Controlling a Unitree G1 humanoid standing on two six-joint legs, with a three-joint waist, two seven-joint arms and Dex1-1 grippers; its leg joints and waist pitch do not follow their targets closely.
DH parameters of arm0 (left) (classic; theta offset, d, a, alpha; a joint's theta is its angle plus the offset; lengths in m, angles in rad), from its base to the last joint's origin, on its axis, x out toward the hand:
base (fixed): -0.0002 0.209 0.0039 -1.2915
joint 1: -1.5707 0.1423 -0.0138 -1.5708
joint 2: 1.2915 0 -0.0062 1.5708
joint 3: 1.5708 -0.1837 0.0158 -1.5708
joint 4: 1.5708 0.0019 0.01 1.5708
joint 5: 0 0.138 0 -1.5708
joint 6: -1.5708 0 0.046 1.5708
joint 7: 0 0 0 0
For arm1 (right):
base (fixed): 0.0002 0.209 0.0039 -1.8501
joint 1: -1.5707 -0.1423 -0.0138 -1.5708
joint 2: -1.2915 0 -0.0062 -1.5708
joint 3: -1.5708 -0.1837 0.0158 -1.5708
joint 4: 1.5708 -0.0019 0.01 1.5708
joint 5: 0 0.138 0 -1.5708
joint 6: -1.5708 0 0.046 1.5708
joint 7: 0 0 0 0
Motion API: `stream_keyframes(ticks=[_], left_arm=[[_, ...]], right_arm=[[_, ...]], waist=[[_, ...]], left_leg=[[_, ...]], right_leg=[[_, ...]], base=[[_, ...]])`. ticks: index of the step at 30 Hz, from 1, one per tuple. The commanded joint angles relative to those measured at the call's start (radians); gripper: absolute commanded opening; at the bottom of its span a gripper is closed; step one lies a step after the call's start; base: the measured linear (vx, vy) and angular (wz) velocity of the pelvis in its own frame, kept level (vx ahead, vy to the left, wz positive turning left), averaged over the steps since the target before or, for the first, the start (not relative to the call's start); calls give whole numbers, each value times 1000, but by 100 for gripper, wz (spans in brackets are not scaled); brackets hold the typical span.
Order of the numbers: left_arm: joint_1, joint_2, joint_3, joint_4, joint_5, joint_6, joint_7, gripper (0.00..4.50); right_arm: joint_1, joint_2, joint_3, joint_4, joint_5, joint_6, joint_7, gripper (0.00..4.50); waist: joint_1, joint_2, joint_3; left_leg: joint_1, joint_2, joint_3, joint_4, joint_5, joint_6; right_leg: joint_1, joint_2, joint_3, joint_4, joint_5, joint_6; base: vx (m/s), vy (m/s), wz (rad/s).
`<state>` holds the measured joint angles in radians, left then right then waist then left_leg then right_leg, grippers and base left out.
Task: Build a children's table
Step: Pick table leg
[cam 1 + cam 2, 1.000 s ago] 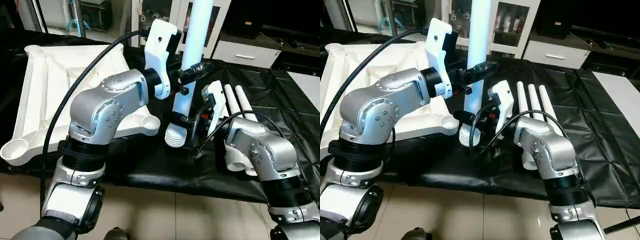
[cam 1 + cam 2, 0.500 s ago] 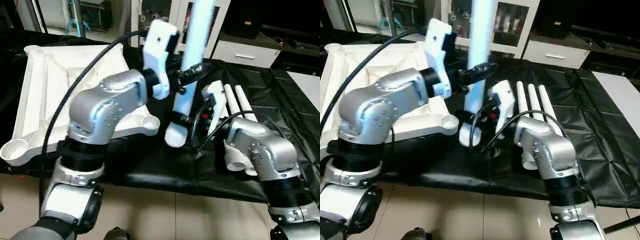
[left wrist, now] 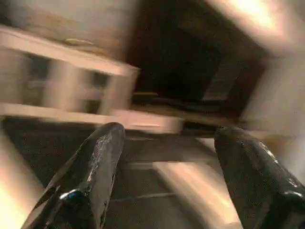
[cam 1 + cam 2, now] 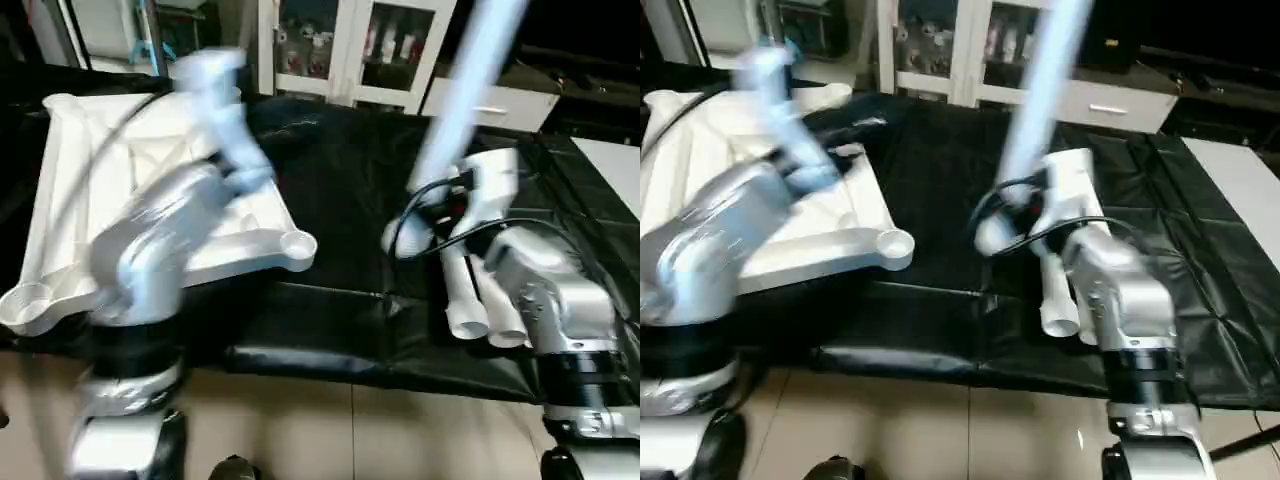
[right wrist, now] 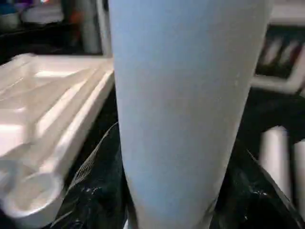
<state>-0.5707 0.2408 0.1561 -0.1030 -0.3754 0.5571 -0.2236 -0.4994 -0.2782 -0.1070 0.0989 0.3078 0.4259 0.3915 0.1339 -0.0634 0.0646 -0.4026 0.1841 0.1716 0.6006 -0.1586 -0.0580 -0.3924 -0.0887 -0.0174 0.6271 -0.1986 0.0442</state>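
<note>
A: What's in shot?

B: Head view: black-covered worktable [image 4: 350, 190]. White tabletop [image 4: 110, 180] lies upside down on the robot's left, ribbed underside up, round corner socket [image 4: 298, 243] at its near corner. Right gripper [image 4: 425, 225] holds one white leg [image 4: 465, 85] near its lower end; the leg tilts, top leaning away toward the robot's right. Spare legs [image 4: 470, 300] lie flat just beside the right forearm.

A: Grippers?

B: Right wrist view: leg [image 5: 190, 109] sits between the fingers, so closed around it. Left gripper [image 3: 167, 181]: left wrist view shows both fingers [image 3: 93, 167] spread wide w/ nothing between. Left arm [image 4: 170, 230] is over the tabletop, heavily blurred.

A: Risks?

B: My read: leg is long, gripped low by one gripper, so top-heavy; it could pivot in the grip or slip. The tilt means the end may meet the socket crooked & jam, or shove the tabletop across the cloth. Leg's foot hangs well apart from the socket, so the carry could clip the tabletop rim or the left arm.
</note>
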Motion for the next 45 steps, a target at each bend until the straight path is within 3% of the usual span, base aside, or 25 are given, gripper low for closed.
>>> stream_keyframes(ticks=[1, 4, 6, 11, 21, 22, 23, 24, 25, 26, 27, 28, 30, 33, 34, 35, 36, 37, 39, 40, 41, 42, 43, 44, 45], left_arm=[[58, 23, -47, -9, 122, -117, 45, 345], [170, 38, -87, -50, 235, -182, 116, 345], [225, 25, -101, -42, 311, -261, 193, 345], [362, -39, -103, -81, 309, -264, 218, 345], [379, -38, -136, -64, 355, -359, 189, 345], [371, -40, -132, -68, 338, -351, 178, 345], [360, -38, -131, -70, 331, -351, 171, 345], [360, -38, -131, -70, 331, -351, 171, 345], [352, -36, -132, -69, 330, -353, 167, 345], [336, -40, -134, -30, 339, -371, 176, 345], [335, -40, -135, -26, 341, -373, 178, 345], [329, -42, -143, 1, 354, -382, 180, 345], [330, -51, -149, -4, 357, -381, 175, 345], [341, -55, -162, 0, 372, -383, 176, 345], [347, -58, -167, -2, 365, -374, 164, 345], [347, -57, -169, -3, 361, -371, 159, 345], [347, -55, -169, -4, 361, -370, 156, 345], [345, -55, -168, -3, 357, -370, 153, 345], [336, -58, -167, 7, 357, -370, 152, 345], [332, -62, -167, 20, 360, -377, 154, 345], [332, -65, -168, 28, 366, -377, 159, 345], [332, -65, -170, 28, 370, -375, 161, 345], [332, -65, -172, 28, 374, -374, 163, 345], [336, -67, -178, 3, 369, -357, 155, 345], [334, -67, -179, 0, 368, -355, 153, 345]], right_arm=[[22, 24, -4, -91, -49, -69, -69, 185], [75, 57, 18, -173, -147, -100, -206, 185], [105, 74, 25, -194, -180, -111, -258, 185], [217, 137, -21, -216, -10, -35, -173, 185], [309, 107, 90, -257, -83, -120, -114, 185], [306, 110, 82, -263, -65, -119, -98, 185], [299, 112, 74, -268, -49, -119, -83, 185], [299, 112, 74, -268, -49, -119, -83, 185], [294, 112, 70, -269, -40, -119, -76, 185], [287, 100, 73, -235, -45, -151, -51, 185], [287, 99, 74, -231, -47, -155, -50, 185], [281, 90, 74, -202, -57, -171, -45, 185], [266, 91, 61, -187, -37, -158, -43, 185], [254, 77, 69, -160, -43, -171, -19, 185], [249, 85, 62, -144, -39, -178, -16, 185], [248, 93, 55, -141, -31, -177, -17, 185], [245, 99, 51, -141, -26, -169, -20, 185], [244, 99, 52, -143, -30, -169, -21, 185], [242, 90, 60, -147, -40, -176, -16, 185], [244, 88, 63, -141, -41, -188, -10, 185], [248, 85, 68, -136, -47, -197, -8, 185], [249, 82, 72, -133, -54, -197, -10, 185], [249, 80, 74, -131, -58, -197, -12, 185], [243, 88, 69, -143, -54, -185, -19, 185], [239, 90, 67, -143, -52, -182, -19, 185]], waist=[[-7, 28, -84], [-7, 43, -85], [-6, 37, -81], [-6, 31, -72], [-25, 43, -67], [-20, 37, -64], [-16, 48, -66], [-19, 54, -69], [-25, 62, -69], [-28, 63, -61], [-30, 57, -56], [-30, 53, -45], [-27, 59, -42], [-28, 69, -49], [-35, 82, -55], [-49, 90, -48], [-69, 111, -66], [-69, 97, -61], [-63, 83, -63], [-61, 59, -61], [-24, 17, -42], [-4, 8, -51], [13, 6, -66], [19, 19, -70], [19, 19, -70]], left_leg=[[35, 29, -11, -75, -164, -93], [40, 31, -13, -75, -157, -109], [38, 30, -10, -78, -186, -106], [40, 32, -14, -92, -388, -85], [34, 30, -22, -96, -457, -97], [-1, 18, -45, -112, -459, -57], [-19, 8, -59, -121, -476, -20], [-11, 5, -65, -119, -507, 3], [-11, -3, -84, -108, -527, 41], [-12, -3, -90, -111, -555, 38], [-26, -10, -94, -106, -587, 32], [-5, -14, -87, -101, -643, 22], [0, -14, -82, -90, -619, 35], [17, -14, -89, -106, -537, 86], [53, -5, -101, -114, -509, 112], [97, 11, -142, -133, -582, 143], [170, 59, -144, -124, -617, 112], [177, 84, -179, -130, -626, 134], [188, 86, -176, -119, -524, 258], [151, 57, -140, -114, -462, 277], [81, -30, -36, -55, -431, 204], [51, -55, -30, 1, -342, 196], [-36, -35, -53, 74, -172, 183], [-57, -34, -63, 73, -88, 160], [-57, -34, -63, 73, -88, 160]], right_leg=[[32, -28, 13, -63, 0, -94], [26, -23, 10, -59, 39, -104], [26, -22, 13, -59, 22, -102], [14, -29, 19, -84, -206, -82], [4, -32, 20, -96, -301, -65], [34, -46, -6, -87, -300, -72], [51, -56, -30, -91, -318, -72], [51, -63, -42, -100, -346, -68], [76, -82, -72, -121, -427, -92], [83, -86, -84, -130, -476, -95], [115, -92, -103, -142, -598, -84], [118, -93, -118, -160, -706, -89], [147, -101, -132, -177, -750, -107], [180, -65, -145, -173, -599, -135], [171, -34, -141, -155, -503, -148], [137, -2, -137, -109, -422, -158], [89, 2, -106, -72, -341, -163], [64, 11, -83, -11, -233, -120], [21, -7, -53, 16, -105, -45], [41, -42, -21, -35, -23, -50], [106, -107, 54, -127, -129, -99], [162, -143, 93, -149, -219, -129], [236, -186, 112, -147, -288, -166], [229, -150, 82, -131, -209, -188], [229, -150, 82, -131, -209, -188]], base=[[0, 0, 0], [0, 0, 0], [0, 0, 0], [0, 0, 0], [0, 0, 0], [0, 0, 0], [-2, -1, 25], [-2, -1, 25], [14, -4, 47], [33, -7, 44], [58, -15, 76], [41, -13, 52], [75, -12, 65], [106, -9, 68], [128, -5, 69], [170, 4, 58], [182, 4, 29], [182, 4, 29], [145, -37, 10], [135, -56, 10], [174, -69, 22], [195, -47, 10], [195, -47, 10], [160, -15, -8], [144, 4, 2]])
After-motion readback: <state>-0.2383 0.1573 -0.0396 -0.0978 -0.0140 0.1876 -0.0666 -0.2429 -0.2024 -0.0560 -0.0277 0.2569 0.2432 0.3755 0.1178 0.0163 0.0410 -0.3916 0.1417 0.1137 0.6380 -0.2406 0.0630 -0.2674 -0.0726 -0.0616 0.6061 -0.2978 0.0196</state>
